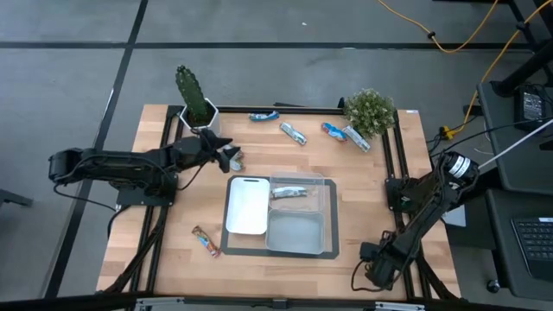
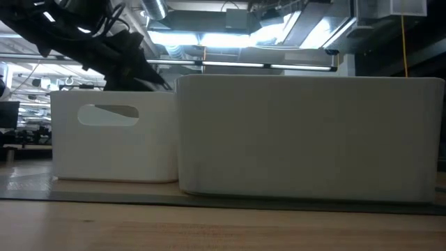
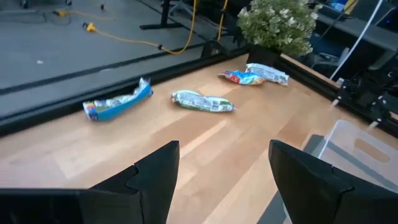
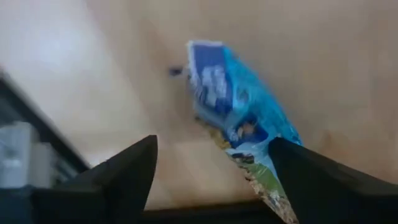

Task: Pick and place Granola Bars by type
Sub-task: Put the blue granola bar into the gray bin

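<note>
Several foil-wrapped granola bars lie flat on the wooden table. A blue one (image 1: 264, 116), a silver one (image 1: 294, 133) and a red and a silver one (image 1: 333, 130) lie along the far edge. One (image 1: 288, 192) lies in the clear divided tray (image 1: 328, 216), and a brown-orange one (image 1: 206, 241) lies near left. My left gripper (image 1: 232, 157) hovers open by the cactus, facing the far bars (image 3: 202, 101). My right gripper (image 1: 367, 275) points down, open, at the near right. A blue bar (image 4: 239, 118) lies on the wood below its fingers (image 4: 212, 143).
A potted cactus (image 1: 194, 99) stands at the far left and a bushy plant (image 1: 370, 111) at the far right. The tray's white part (image 1: 248, 206) sits mid-table on a grey mat. In the low view white bins (image 2: 306, 136) block the table.
</note>
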{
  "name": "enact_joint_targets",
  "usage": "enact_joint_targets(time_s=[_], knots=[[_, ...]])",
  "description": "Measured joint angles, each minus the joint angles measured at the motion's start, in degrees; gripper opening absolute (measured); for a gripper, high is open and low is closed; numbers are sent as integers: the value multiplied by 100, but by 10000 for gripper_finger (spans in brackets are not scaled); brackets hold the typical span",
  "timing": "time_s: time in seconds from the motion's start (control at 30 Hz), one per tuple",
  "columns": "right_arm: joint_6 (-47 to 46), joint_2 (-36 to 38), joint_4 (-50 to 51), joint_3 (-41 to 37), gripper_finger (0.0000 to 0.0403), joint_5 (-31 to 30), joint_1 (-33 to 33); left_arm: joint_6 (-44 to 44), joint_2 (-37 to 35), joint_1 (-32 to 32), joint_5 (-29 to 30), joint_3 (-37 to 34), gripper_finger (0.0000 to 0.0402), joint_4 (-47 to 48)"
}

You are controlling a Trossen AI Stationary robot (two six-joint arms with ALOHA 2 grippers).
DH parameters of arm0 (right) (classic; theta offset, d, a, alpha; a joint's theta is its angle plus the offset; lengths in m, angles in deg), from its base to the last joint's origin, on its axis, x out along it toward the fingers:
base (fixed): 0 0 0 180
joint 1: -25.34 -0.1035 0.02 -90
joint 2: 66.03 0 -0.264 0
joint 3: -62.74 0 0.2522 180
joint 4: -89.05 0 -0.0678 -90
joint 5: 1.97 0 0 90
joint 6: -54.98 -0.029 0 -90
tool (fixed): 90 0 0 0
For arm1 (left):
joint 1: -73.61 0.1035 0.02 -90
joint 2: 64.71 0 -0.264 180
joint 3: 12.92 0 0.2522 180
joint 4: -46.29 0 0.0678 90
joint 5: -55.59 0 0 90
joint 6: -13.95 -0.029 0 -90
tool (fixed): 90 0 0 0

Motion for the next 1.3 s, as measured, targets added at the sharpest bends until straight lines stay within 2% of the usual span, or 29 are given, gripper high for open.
enact_joint_targets(time_s=[0.13, 0.4, 0.43, 0.53, 0.67, 0.8, 1.03, 1.2, 1.3], knots=[[393, -7, 31, -39, 242, 10, 9, 92, 104, 0, -59, 0, 239, -17], [483, -23, 199, -21, 43, -29, 23, 90, 143, -1, -140, 0, 239, -17], [495, -33, 250, 19, 27, -31, 31, 74, 143, 0, -140, 0, 239, -17], [663, -63, 474, 245, 23, -111, 45, -5, 143, 0, -147, 0, 239, -16], [933, -88, 1071, 735, 36, -565, 152, -36, 143, 0, -149, 0, 239, -18], [1336, -79, 1981, 1583, 14, -1181, 390, -57, 143, 0, -149, 0, 239, -18], [1573, -24, 3661, 3104, 29, -3006, 1073, -61, 143, 0, -188, 0, 239, -18], [1583, 570, 3717, 3701, 14, -4635, 1407, -63, 143, 0, -372, 0, 239, -18], [1893, 1167, 3306, 3973, 13, -5851, 1596, -225, 143, 0, -486, 0, 239, -18]])
